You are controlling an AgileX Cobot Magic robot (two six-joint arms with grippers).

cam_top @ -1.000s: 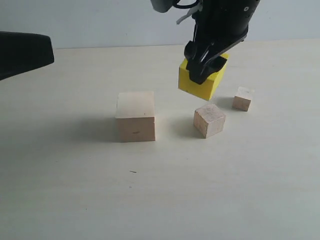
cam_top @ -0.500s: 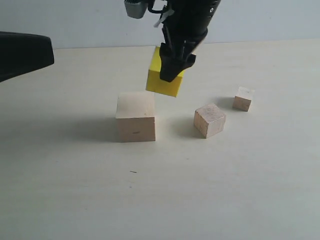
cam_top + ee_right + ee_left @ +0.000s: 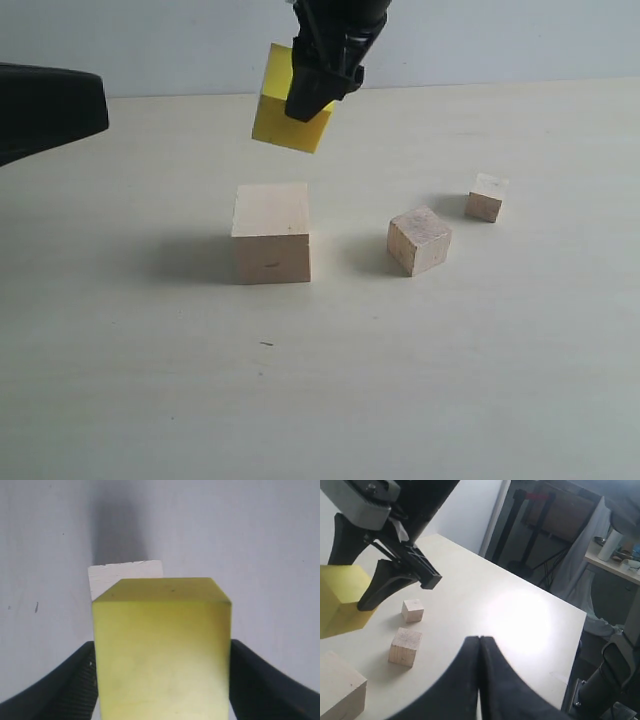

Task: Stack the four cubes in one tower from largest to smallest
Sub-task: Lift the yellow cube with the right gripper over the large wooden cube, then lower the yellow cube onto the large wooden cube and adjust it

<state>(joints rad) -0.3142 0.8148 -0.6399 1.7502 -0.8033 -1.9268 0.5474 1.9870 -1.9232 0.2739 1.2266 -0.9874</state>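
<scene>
**Stage of the stacking task: first placement under way.** The right gripper [image 3: 305,100] pinches the yellow cube [image 3: 272,105] between its two fingers, one on each of two opposite faces, and holds it in the air clear of the table [image 3: 450,380]. The cube hangs slightly tilted in the exterior view.

The large wood cube [image 3: 271,232] stands on the table below the gripper. In the right wrist view a strip of its pale top face shows just past the yellow cube's far edge, so the load is over the base or nearly so, but apart from it and not yet set down. The medium wood cube [image 3: 419,240] and the small wood cube [image 3: 487,197] rest separately on the table, lower than the gripper and well off to its right.

The left gripper [image 3: 480,642] has its fingers pressed together on nothing and sits well apart from the right gripper, on its left.

Judged progress: no tower exists, since no cube yet rests on another. What is left is to lower and release the yellow cube squarely on the large wood cube, then add the medium wood cube, then the small one.
</scene>
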